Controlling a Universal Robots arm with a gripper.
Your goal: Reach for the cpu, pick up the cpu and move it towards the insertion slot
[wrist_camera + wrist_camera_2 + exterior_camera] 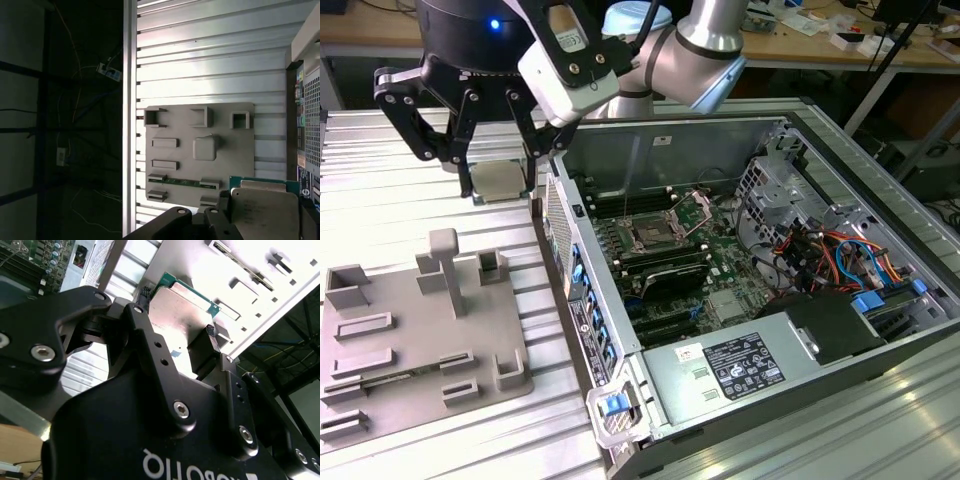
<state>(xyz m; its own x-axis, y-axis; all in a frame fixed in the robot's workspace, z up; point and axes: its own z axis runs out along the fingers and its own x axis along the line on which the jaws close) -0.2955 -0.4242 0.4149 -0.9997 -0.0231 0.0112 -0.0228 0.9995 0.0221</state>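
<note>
The black multi-link gripper (503, 186) hangs over the ribbed aluminium table (380, 170), just beside the outer wall of the open grey metal computer case (720, 380). Its fingers (467, 165) clasp the cpu (500, 178) by opposite edges; it is a small flat square chip with a silvery top. The insertion slot (648, 237) is a square silver-framed socket with a dark centre. It sits on the green motherboard (720, 270) inside the case, well apart from the chip. A grey plastic fixture plate (420, 340) rests on the table at the exterior view's left.
</note>
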